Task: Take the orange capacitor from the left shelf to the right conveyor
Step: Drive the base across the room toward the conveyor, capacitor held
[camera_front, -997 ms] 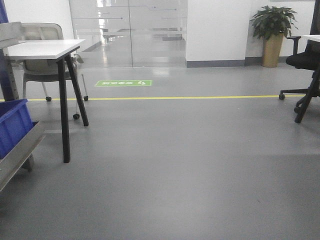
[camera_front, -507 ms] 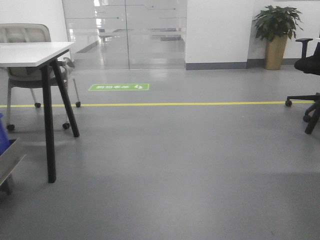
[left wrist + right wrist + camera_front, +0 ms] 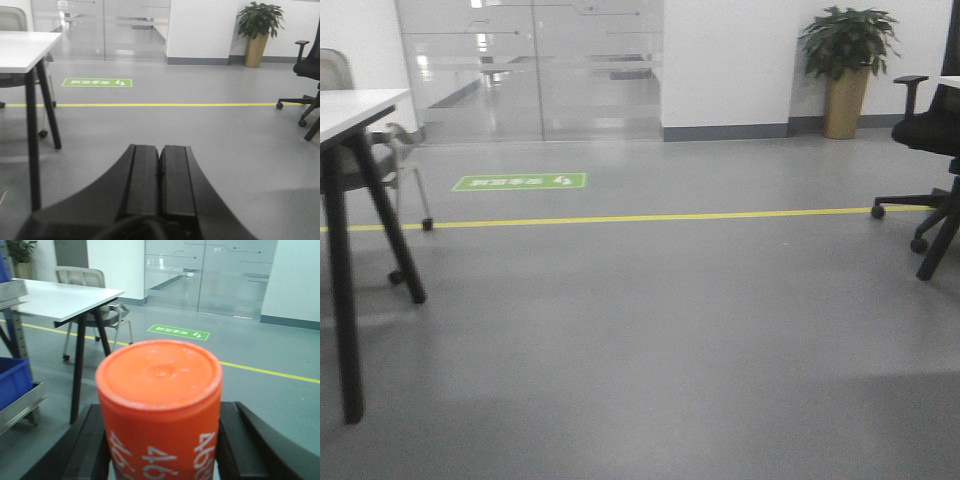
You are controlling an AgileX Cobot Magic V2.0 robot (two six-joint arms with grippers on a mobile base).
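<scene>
The orange capacitor (image 3: 160,405), a cylinder with white print down its side, stands upright in the right wrist view, and my right gripper (image 3: 162,440) is shut on it, one black finger on each side. In the left wrist view my left gripper (image 3: 160,148) is shut with nothing between its pads, hanging over bare grey floor. The left shelf (image 3: 20,405) shows only at the left edge of the right wrist view, as a steel lip on a perforated upright. The right conveyor is out of view.
A blue bin (image 3: 11,380) sits on the shelf. A white table (image 3: 350,105) on black legs stands at the left with a grey chair (image 3: 82,277) behind it. At the right are a black office chair (image 3: 930,130) and a potted plant (image 3: 845,60). A yellow line (image 3: 650,216) crosses the floor.
The front view has swung to the right: the table slid towards the left edge, and the blue bin and steel shelf passed out of that view.
</scene>
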